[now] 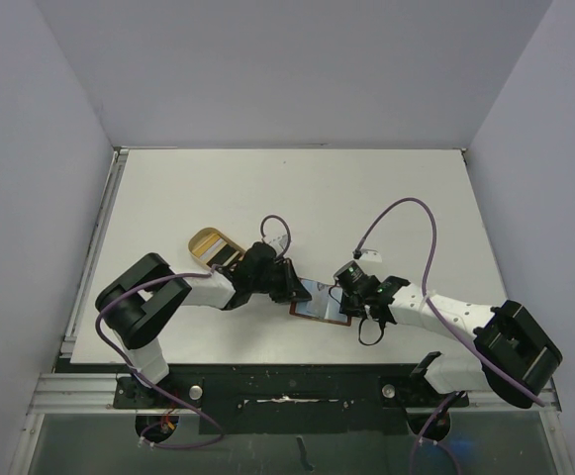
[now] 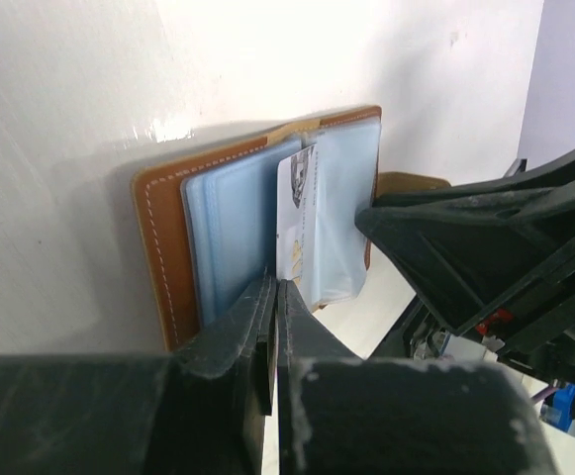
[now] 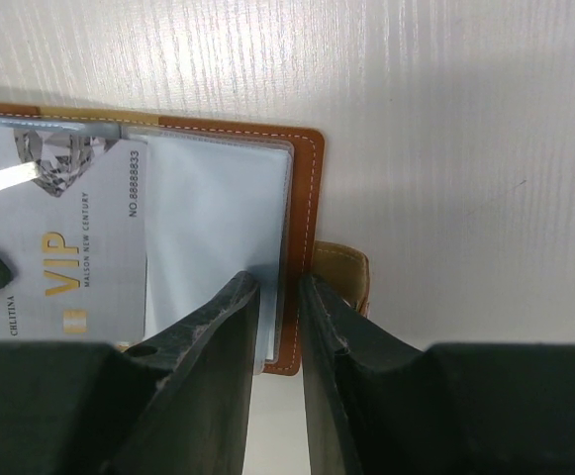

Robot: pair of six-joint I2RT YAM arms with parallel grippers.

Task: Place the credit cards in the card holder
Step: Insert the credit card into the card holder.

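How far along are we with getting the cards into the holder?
Done: the card holder lies open, with one pale VIP card among its clear sleeves.
In hand: the left pincer, shut, is at that card's lower edge. The right pincer straddles the holder's side edge, grip unclear.
Left: seating this card fully, which I can't confirm. I see more cards in the tan tray.

White table [image 1: 297, 188] enclosed by pale lavender walls [image 1: 297, 69].
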